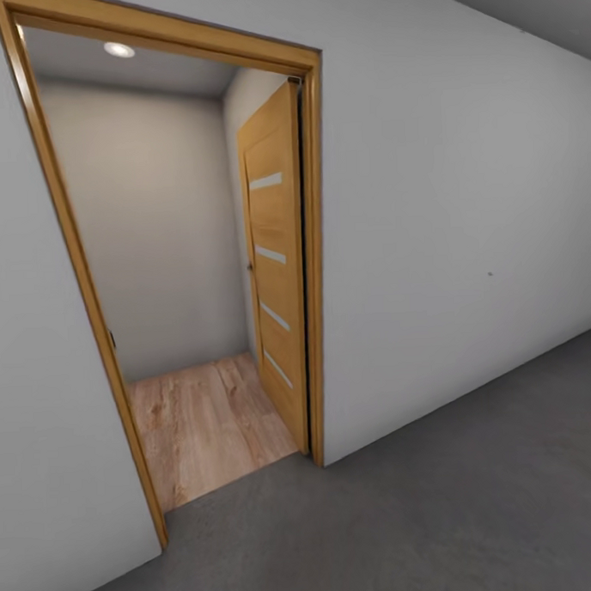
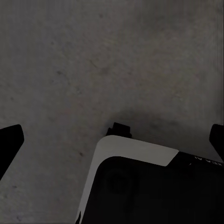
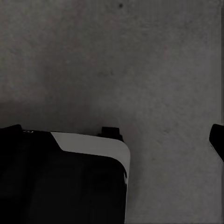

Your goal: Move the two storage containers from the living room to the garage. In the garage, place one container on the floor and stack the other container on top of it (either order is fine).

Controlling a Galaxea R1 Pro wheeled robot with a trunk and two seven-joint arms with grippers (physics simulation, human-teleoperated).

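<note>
I am facing an open doorway (image 1: 191, 274) framed in honey-brown wood, set in a pale grey wall (image 1: 456, 220). Its wooden door (image 1: 277, 270), with pale horizontal insets, is standing swung inward. A dark grey speckled floor (image 1: 443, 513) is lying before me; light wood planks (image 1: 206, 420) are showing beyond, under a ceiling light (image 1: 119, 49).

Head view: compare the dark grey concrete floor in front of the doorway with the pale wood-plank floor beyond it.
The dark grey speckled concrete floor is matte and seamless; the pale wood-plank floor is light tan with visible grain and plank lines. The concrete lies on the near side of the honey-brown door frame; the planks lie past it, beside the open wooden door. Both are bare where visible.
</note>
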